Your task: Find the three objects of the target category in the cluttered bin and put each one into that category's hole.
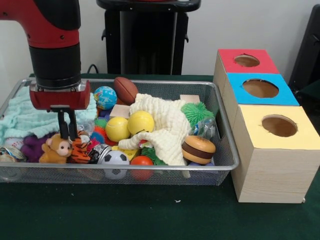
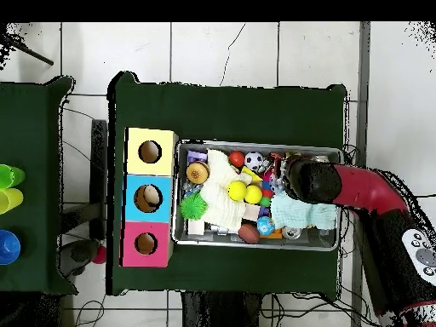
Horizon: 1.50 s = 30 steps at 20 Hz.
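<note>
The silver wire-mesh bin (image 1: 125, 168) is full of toys and also shows in the overhead view (image 2: 255, 247). A tan-brown plush animal (image 1: 56, 148) and an orange tiger-striped plush (image 1: 80, 150) lie side by side at the bin's front left in the front view. I cannot pick out a third plush. My gripper (image 1: 68, 134) hangs straight down with its tips just above and between the two, at the tiger's top. The red-faced round hole (image 1: 247, 60) is on the farthest wooden box, and it also shows in the overhead view (image 2: 146, 243).
The blue-faced hole (image 1: 260, 88) and the yellow-faced hole (image 1: 279, 125) sit nearer on the same row of boxes. The bin also holds a toy burger (image 1: 198, 149), two yellow balls (image 1: 140, 121), a cream cloth (image 1: 165, 122), a football (image 1: 125, 89) and a teal cloth (image 1: 25, 115).
</note>
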Each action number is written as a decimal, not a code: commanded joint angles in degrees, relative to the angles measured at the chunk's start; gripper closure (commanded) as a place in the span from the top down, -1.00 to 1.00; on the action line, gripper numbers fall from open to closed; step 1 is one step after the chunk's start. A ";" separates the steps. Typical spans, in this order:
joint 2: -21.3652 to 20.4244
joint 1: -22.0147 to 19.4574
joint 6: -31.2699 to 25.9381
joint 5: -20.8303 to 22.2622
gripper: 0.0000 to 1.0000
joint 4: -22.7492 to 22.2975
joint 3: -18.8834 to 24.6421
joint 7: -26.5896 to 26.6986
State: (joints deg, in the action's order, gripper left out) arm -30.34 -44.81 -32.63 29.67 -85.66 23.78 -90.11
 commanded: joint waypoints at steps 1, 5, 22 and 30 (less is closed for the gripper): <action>-3.16 0.92 -8.73 -1.54 -1.00 -5.37 3.00 5.61; -6.43 0.84 -9.52 -2.38 -1.00 -6.70 3.59 5.40; -16.04 0.85 -11.73 -6.66 -1.00 -11.65 4.29 4.64; -19.81 1.31 -12.19 -8.19 -1.00 -13.43 3.67 3.70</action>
State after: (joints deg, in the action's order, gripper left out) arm -47.65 -44.74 -37.32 23.36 -93.81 24.14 -90.11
